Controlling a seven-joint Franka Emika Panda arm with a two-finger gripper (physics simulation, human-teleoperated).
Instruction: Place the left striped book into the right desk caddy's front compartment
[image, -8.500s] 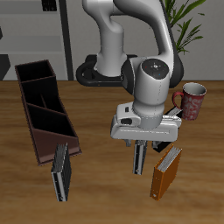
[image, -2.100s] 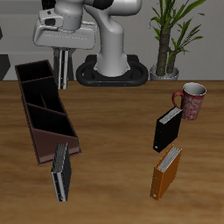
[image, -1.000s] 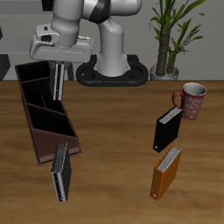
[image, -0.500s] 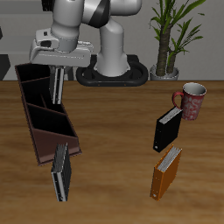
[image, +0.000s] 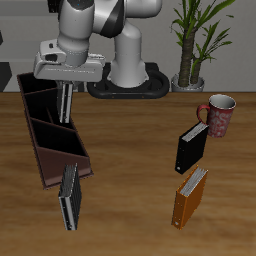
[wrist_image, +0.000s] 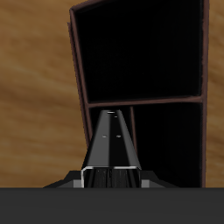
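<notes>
Nearest the worktop's (image: 130, 200) front edge, an orange book (image: 189, 197) and the twin striped book (image: 69, 195), the latter leaning just beside the near end of the desk caddy (image: 45, 150); a little farther back, a plain black book (image: 190, 148) beside a patterned mug (image: 218, 115); well apart from these, the caddy running lengthwise away from the front edge, three dark compartments divided by thin walls; above its middle stretch, the end effector (image: 66, 84) closed on the left striped book (image: 65, 102), held upright by its top edge with the lower edge already dipping at about rim height; from the wrist view, book (wrist_image: 112, 147) seen edge-on, lined up close to a divider (wrist_image: 131, 105) rather than clearly over one open cell, fingers themselves hidden behind the book; farthest back, the robot base and a potted plant (image: 190, 35). Likely risks: lower edge catching on that divider or the rim during descent, tilting the book in the grip; release into the wrong compartment if alignment is judged only from above; exact cell below hard to tell here.
</notes>
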